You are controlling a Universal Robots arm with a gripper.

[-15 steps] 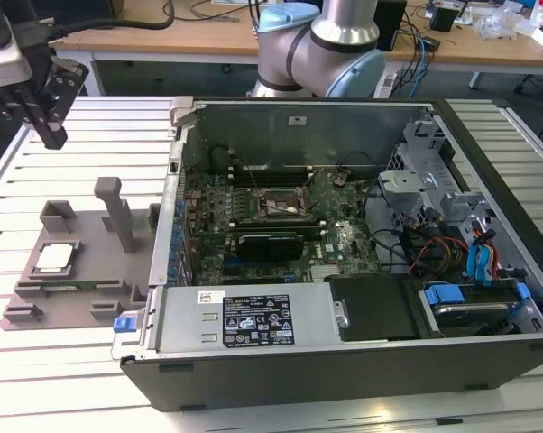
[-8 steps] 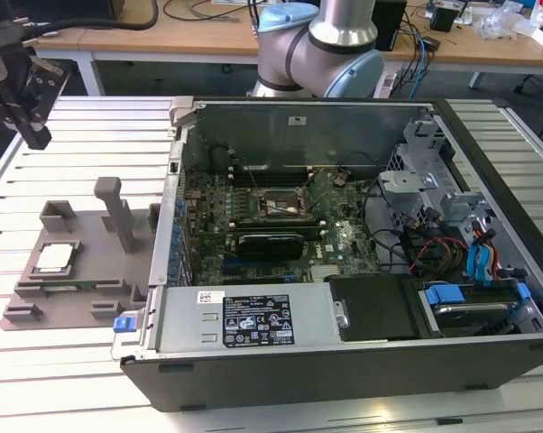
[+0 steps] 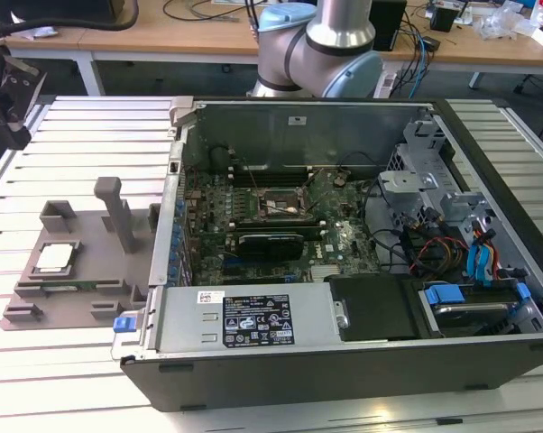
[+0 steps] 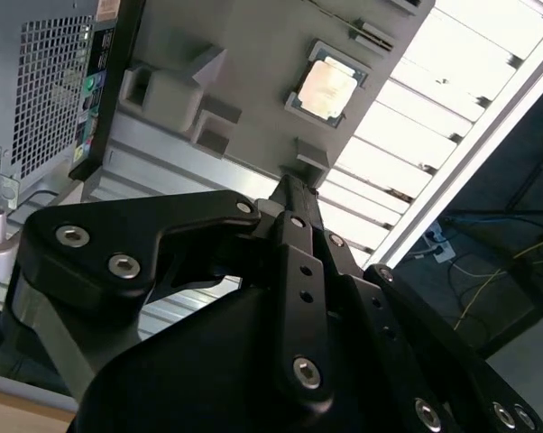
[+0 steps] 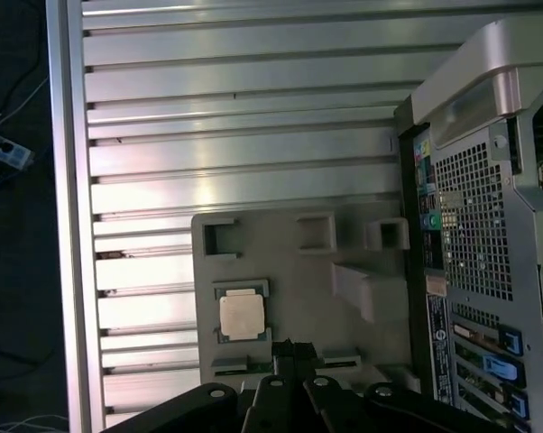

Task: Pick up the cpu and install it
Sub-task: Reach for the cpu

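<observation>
One cpu (image 5: 243, 317) lies in the grey tray (image 5: 289, 280), near the clenched, empty jaws.

Computer case (image 3: 344, 253) lies open on bench (image 3: 91, 135). Fixture tray (image 3: 87, 262) on bench, just beside case, at the exterior view's left of it. Cpu (image 3: 55, 257) seated in tray, on the side far from case. Arm base (image 3: 317, 45) behind case.

Arm (image 3: 318, 41): silver tube sections with pale blue joint caps, its lower joints upright at the far side of the exterior view. Gripper (image 4: 291, 185): black linkage bars fastened with bolts, seen in both wrist views. Jaws drawn together tip to tip, gripping nothing, hanging in free air.
</observation>
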